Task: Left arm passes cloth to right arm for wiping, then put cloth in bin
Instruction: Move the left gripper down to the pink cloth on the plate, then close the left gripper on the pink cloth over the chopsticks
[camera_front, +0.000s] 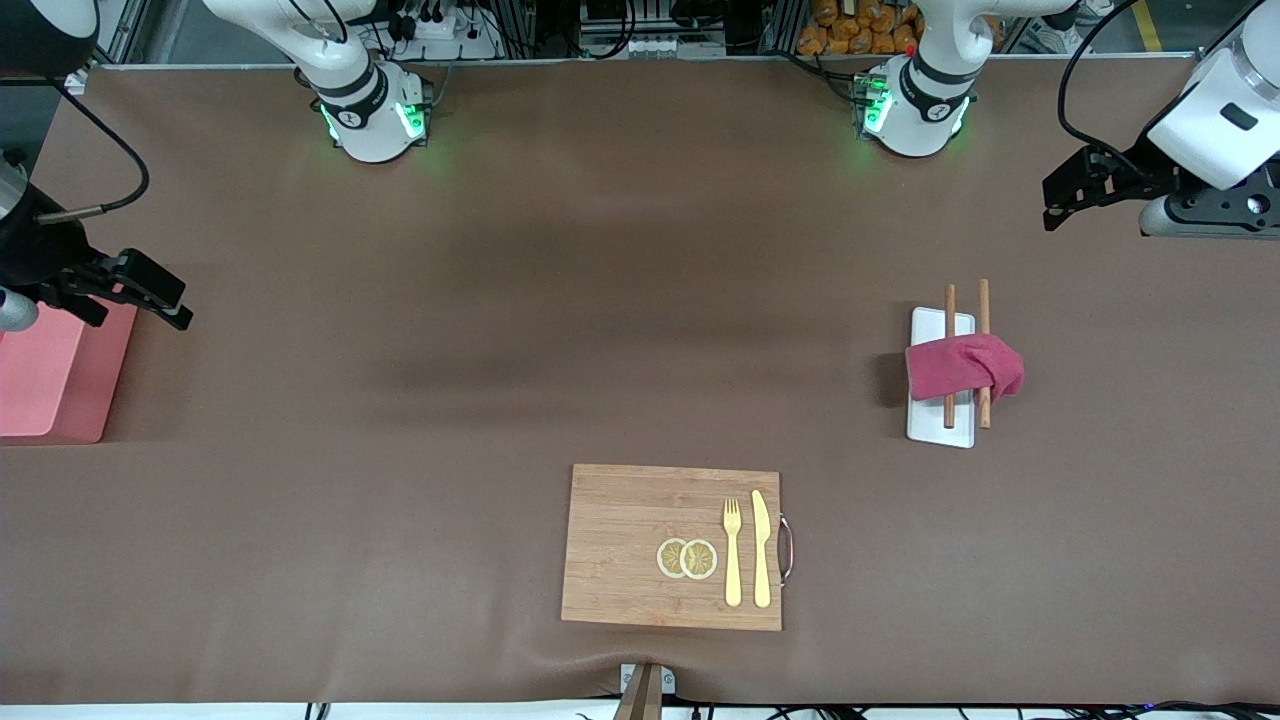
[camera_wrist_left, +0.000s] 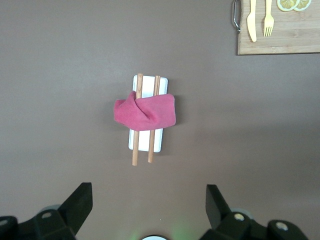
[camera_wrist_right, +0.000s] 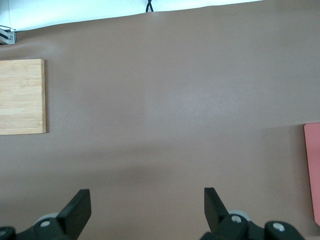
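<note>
Front view alone takes in my whole tabletop (camera_front: 500, 300) at once: my left gripper (camera_front: 1075, 190) hangs over the edge at the left arm's end, my right gripper (camera_front: 140, 290) over the edge at the right arm's end, just above the bin (camera_front: 55, 375). Both arms wait there.

My left wrist view looks straight down on the cloth (camera_wrist_left: 146, 112), which the right wrist view does not catch at all. The cloth lies draped across two wooden sticks (camera_wrist_left: 143, 145) on a white tray (camera_wrist_left: 156, 145), toward the left arm's end, midway between the edge by the bases and the edge by the front camera. Its long axis runs crosswise to the sticks, along the length of the tabletop, with the bunched, thicker end pointing at the left arm's end. The sticks point from the bases' edge toward the camera's edge.

My left jaws stand wide apart and empty in the left wrist view, and my right jaws the same in the right wrist view.

A cutting board (camera_front: 672, 547) sits near the middle of the camera's edge, carrying two lemon slices (camera_front: 687, 558), a fork (camera_front: 732, 550) and a knife (camera_front: 761, 548). The left wrist view cuts off all but one corner of the board; the right wrist view shows only a bare end of it.

The bin is cut off by the frame in the front view and partly covered by my right gripper; the right wrist view shows just a strip of it.
</note>
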